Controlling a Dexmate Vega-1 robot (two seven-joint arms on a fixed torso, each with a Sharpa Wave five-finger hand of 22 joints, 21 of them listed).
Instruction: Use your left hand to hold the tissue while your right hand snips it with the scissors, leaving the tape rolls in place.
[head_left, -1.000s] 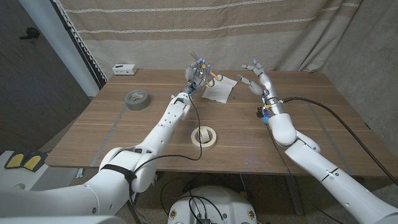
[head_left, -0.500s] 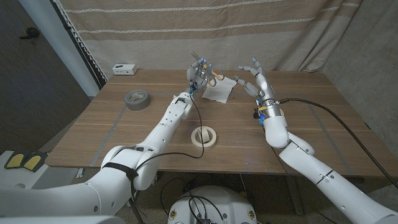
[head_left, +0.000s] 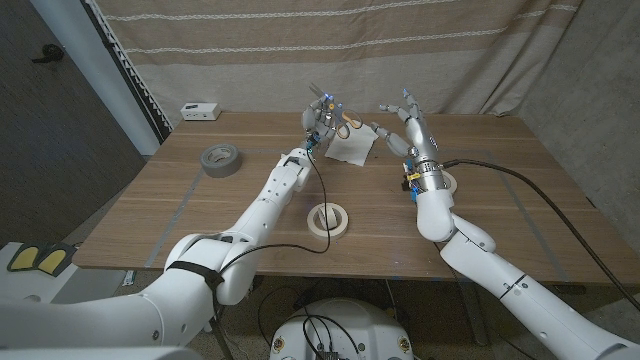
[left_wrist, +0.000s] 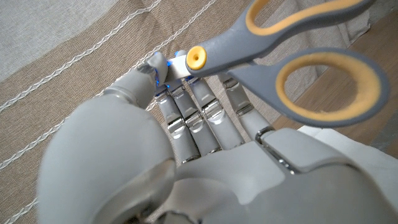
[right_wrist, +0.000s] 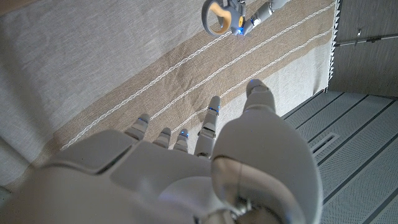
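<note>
Nearest, a pale tape roll (head_left: 328, 219) on the wooden surface (head_left: 200, 215); a grey roll (head_left: 220, 159) further left. Beyond, left hand (head_left: 320, 120) raised, pinching the scissors (head_left: 340, 124) by the blades, handles toward the right hand (head_left: 405, 125), spread and holding nothing. Tissue (head_left: 352, 147) flat on the surface between both hands. Risk, probably: fumbled handover, scissors dropped onto the tissue, shoving it. Farther: small white box (head_left: 200, 110), striped curtain (head_left: 330, 50), dark panel (head_left: 50, 120) at left.
</note>
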